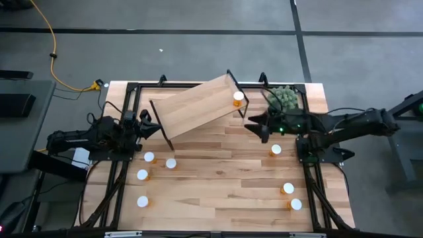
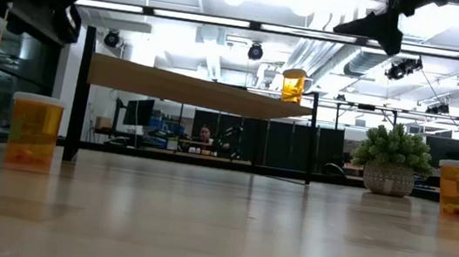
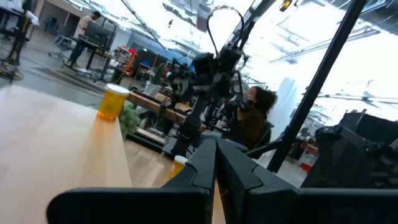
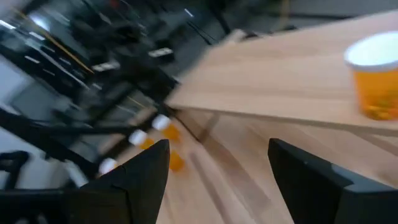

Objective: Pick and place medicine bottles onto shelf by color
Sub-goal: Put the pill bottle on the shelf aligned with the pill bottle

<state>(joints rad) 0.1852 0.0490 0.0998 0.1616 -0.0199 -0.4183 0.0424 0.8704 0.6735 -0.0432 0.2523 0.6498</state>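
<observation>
One medicine bottle (image 1: 238, 98) is up on the shelf (image 1: 195, 106), standing upright at the shelf's right end, near the table's back edge; same bottle shows orange with white cap in my right wrist view (image 4: 375, 76) and in the low view (image 2: 293, 84). Shelf sits skewed across the back of the table (image 1: 218, 198), on black legs. Seven more bottles are on the tabletop: four near the left edge, two side by side (image 1: 149, 158) (image 1: 170, 163), one closer to the front (image 1: 142, 174), one nearest the front-left corner (image 1: 142, 201). Three on the right side: one mid-table (image 1: 275, 150), two near the front-right corner (image 1: 287, 189) (image 1: 295, 204). My right gripper (image 1: 256, 125) is above the table just off the shelf's right end, close to the shelved bottle, fingers (image 4: 146, 177) spread wide, holding nothing. My left gripper (image 1: 151, 127) is by the left edge next to the shelf's left end, fingers (image 3: 205, 165) closed together, nothing between them. Green potted plant (image 1: 283, 98) sits at the back-right corner. A person (image 3: 252, 118) is seated in the room beyond the table.
</observation>
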